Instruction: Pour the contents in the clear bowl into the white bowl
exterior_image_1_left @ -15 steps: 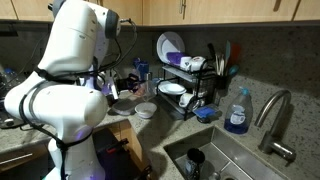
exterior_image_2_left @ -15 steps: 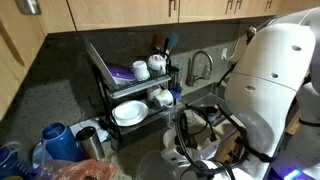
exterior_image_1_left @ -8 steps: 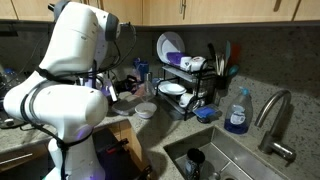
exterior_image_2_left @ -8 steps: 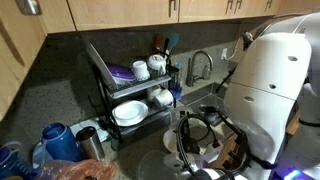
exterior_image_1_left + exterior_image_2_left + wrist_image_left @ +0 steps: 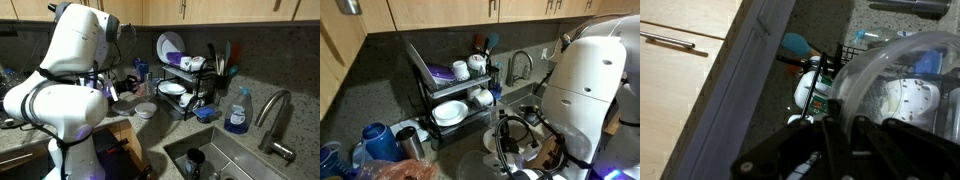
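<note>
My gripper (image 5: 117, 89) (image 5: 128, 86) is shut on the rim of the clear bowl and holds it raised above the counter, left of the dish rack. In the wrist view the clear bowl (image 5: 862, 72) fills the right side as a see-through curved wall, tilted, with my dark fingers (image 5: 831, 132) clamped on its rim and the gripper (image 5: 845, 126) at the bottom. The white bowl (image 5: 146, 110) sits on the counter just below the held bowl. What lies inside the clear bowl cannot be made out. Both bowls show in an exterior view.
A black two-tier dish rack (image 5: 187, 88) with plates and cups stands behind the white bowl; it also shows in an exterior view (image 5: 455, 95). A blue soap bottle (image 5: 237, 112), faucet (image 5: 274, 112) and sink (image 5: 222, 158) lie right. Wooden cabinets (image 5: 690, 80) hang above.
My gripper still holds the clear bowl raised above the white bowl. The white bowl has not moved.
</note>
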Controlling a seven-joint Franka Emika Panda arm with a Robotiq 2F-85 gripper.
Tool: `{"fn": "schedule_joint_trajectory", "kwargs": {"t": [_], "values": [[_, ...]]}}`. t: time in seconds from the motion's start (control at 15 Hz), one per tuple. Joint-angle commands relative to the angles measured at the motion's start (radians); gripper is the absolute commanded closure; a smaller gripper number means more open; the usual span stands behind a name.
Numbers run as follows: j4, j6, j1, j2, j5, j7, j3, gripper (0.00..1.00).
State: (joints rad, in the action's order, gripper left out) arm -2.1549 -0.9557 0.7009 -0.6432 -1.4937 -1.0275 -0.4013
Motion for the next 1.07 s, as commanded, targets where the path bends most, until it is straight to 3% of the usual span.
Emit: {"fn": "schedule_joint_trajectory", "kwargs": {"t": [0.0,0.47,1.0], "values": [[0.024,0.038,0.002,-0.014,-0.012,0.023,0.003,0.99],[0.025,-0.060,-0.071,-0.002,0.073,-0.033,-0.012,0.99],[-0.059,-0.230,-0.240,0.155,0.279,-0.246,-0.028,0.99]]}}
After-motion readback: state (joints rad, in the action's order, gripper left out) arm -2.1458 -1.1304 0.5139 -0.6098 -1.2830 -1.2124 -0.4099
